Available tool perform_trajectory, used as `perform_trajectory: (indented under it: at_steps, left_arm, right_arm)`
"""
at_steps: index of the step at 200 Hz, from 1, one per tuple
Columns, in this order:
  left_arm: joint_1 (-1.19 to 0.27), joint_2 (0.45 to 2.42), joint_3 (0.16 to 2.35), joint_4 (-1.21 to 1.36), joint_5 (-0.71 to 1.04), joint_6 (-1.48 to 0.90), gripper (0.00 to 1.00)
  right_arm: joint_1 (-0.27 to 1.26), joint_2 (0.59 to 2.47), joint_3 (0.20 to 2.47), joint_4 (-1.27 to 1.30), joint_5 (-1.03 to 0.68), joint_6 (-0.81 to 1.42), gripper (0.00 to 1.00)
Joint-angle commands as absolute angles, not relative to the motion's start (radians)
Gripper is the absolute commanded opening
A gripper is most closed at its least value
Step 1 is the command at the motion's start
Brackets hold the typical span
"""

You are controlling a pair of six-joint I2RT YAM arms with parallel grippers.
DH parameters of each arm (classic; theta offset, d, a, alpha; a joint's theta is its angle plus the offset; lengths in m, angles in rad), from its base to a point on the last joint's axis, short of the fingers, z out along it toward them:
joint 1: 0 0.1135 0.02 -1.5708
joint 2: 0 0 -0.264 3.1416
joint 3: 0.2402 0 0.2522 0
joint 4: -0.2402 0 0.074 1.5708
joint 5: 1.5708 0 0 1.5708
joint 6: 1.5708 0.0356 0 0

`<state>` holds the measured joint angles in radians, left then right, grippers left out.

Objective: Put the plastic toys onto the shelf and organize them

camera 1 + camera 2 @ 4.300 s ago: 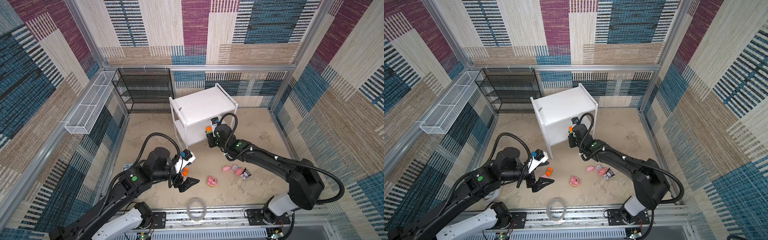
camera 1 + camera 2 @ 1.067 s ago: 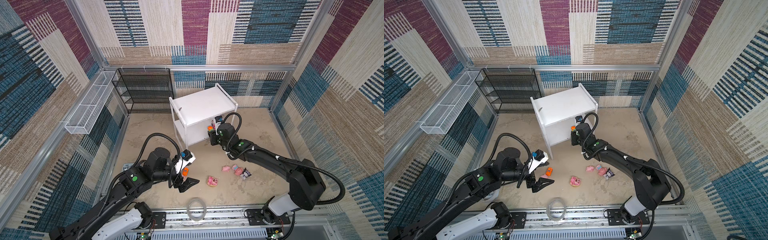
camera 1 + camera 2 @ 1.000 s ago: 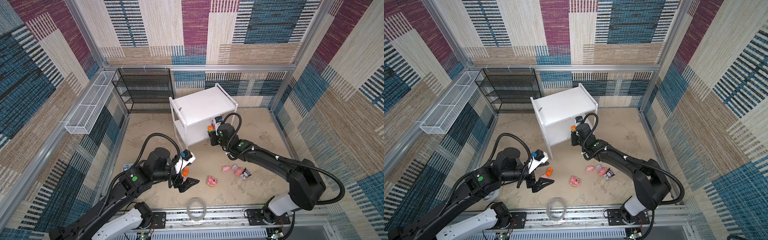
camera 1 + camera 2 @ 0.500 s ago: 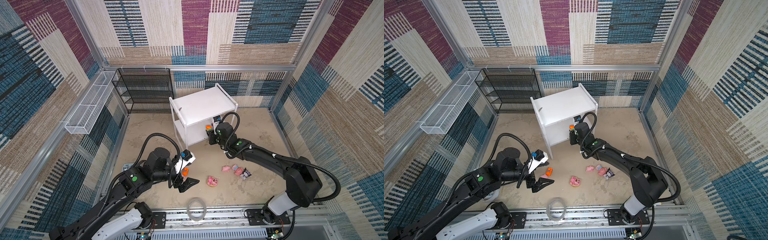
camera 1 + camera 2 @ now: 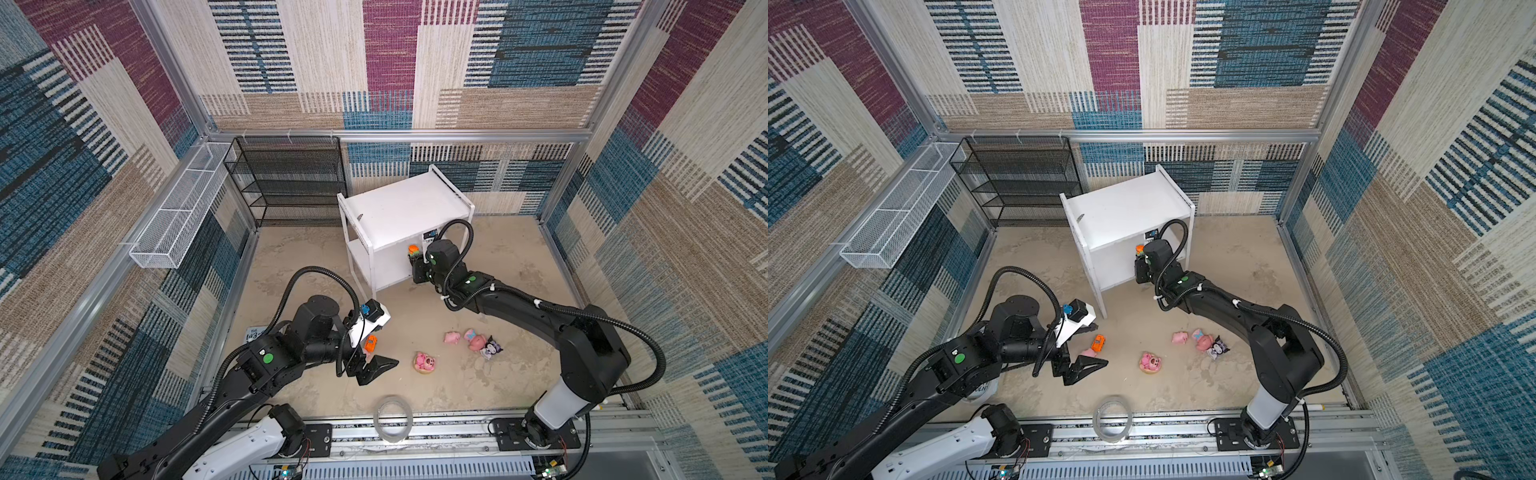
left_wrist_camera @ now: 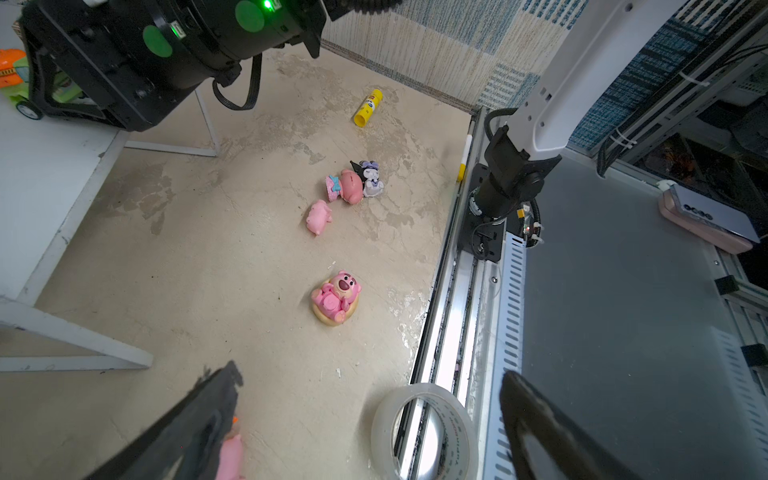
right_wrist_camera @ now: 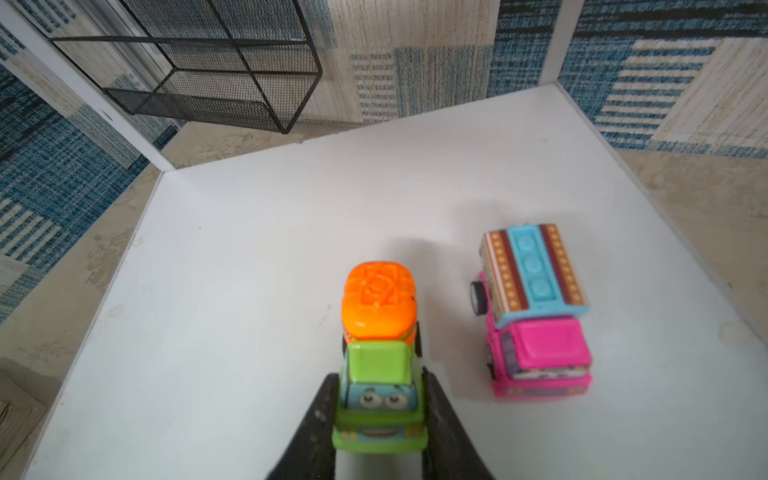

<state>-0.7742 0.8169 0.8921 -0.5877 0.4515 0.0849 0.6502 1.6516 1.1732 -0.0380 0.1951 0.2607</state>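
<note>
Placing step in hand: the green-orange car (image 7: pixel 380 353) is pinched at its cab by the right pincer (image 7: pixel 380 386), low over the lower board of the white shelf (image 7: pixel 249 270); whether the wheels are down cannot be told. A release and a straight pull-back are judged to be called for next, without the pink truck (image 7: pixel 534 316), parked just beside the pincer on the same board, being knocked. The left pincer (image 6: pixel 370 372) is spread wide with nothing held, pink bear (image 6: pixel 336 296) ahead of it, pink pig (image 6: pixel 319 216) and black-white figure (image 6: pixel 371 178) farther ahead, orange car (image 5: pixel 371 343) close beside; no toy is seen on the top board.
</note>
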Motion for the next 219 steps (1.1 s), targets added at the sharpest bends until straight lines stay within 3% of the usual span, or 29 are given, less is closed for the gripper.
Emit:
perform_trajectory:
  at_steps: [1,219]
  left_arm:
    - [-0.773,0.815,0.894,-0.570,0.457,0.106,0.99]
    - [-0.773,0.818,0.895,-0.568,0.459,0.106,0.99]
  right_arm:
    - [0.650,1.660,1.182,0.000,0.212,0.266,0.32]
    - [0.650,1.616,1.134,0.025,0.184,0.253,0.49]
